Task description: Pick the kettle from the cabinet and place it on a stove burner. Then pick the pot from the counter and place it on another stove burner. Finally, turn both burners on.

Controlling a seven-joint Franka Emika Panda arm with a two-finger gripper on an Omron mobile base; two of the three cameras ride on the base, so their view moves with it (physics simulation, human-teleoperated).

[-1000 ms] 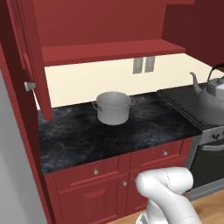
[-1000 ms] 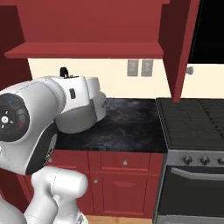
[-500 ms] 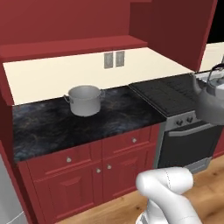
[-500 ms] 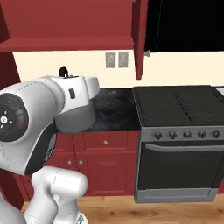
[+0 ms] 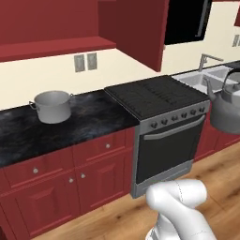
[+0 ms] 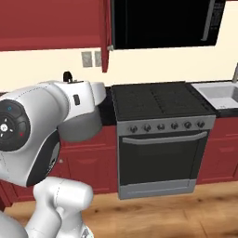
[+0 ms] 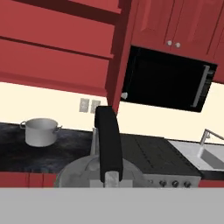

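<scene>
- At the right edge of the left base view, the kettle (image 5: 227, 108) hangs in the air, off the front right corner of the stove (image 5: 161, 101) and well above the wooden floor (image 5: 213, 168).
- In the hand view the kettle's black handle (image 7: 108, 144) rises straight up from the gripper (image 7: 111, 179), whose claw is pressed together on the base of that handle; the grey lid and body spread out beneath it.
- In the right base view the kettle's grey body (image 6: 81, 128) sits under the white arm, in front of the red drawers (image 6: 88, 160).
- The pot (image 5: 52, 106) stands upright on the counter (image 5: 89, 119), toward its back edge, well left of the stove.
- The stove burners (image 6: 155, 98) lie bare under their grates, with a row of knobs (image 6: 167, 126) along the front.
- A sink (image 5: 206, 77) lies just beyond the stove's right edge.
</scene>
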